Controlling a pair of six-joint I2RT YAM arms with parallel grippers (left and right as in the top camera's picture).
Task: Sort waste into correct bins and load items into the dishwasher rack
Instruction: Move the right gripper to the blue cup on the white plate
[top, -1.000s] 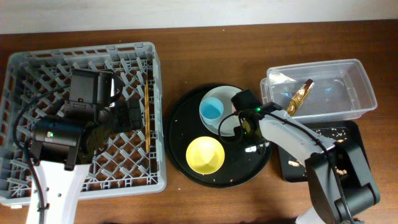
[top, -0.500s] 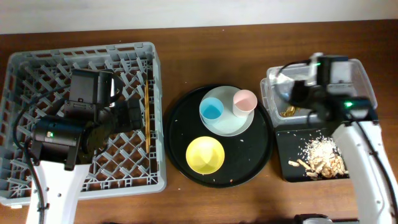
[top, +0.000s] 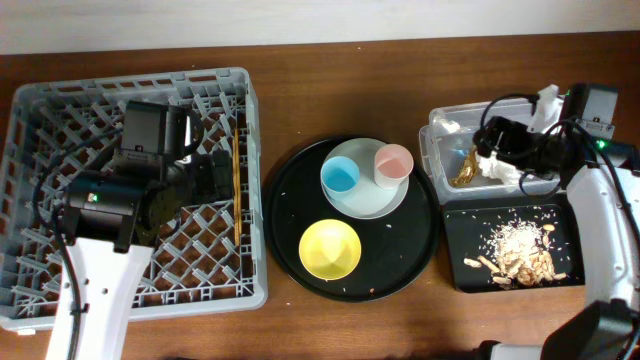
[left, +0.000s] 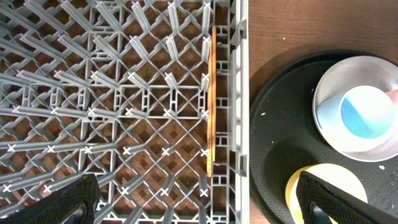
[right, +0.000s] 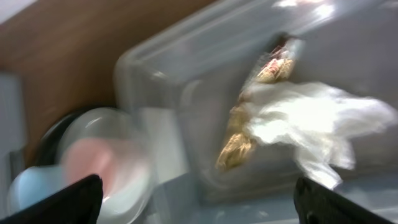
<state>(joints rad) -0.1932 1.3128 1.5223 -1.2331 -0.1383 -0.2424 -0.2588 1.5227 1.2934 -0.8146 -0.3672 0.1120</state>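
Hanging over the clear tub (top: 432, 150) at the counter's right back corner, the right gripper (right: 199, 193) has its fingers spread wide, grasping nothing. The crumpled napkin (right: 311, 124) lies inside the tub against the foil wrapper (right: 249, 127). Food scraps (top: 517, 250) fill the black tray (top: 458, 228) in front. The left gripper (left: 198, 190), likewise released, hovers above the rack (top: 100, 88) by the left edge, where a chopstick (left: 211, 99) lies along its right wall.

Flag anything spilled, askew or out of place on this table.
Pale crumbs are scattered over the large round black tray, around the yellow bowl. The thin wooden chopsticks lie flat along the right wall of the grey plastic rack. Nothing else stands out.
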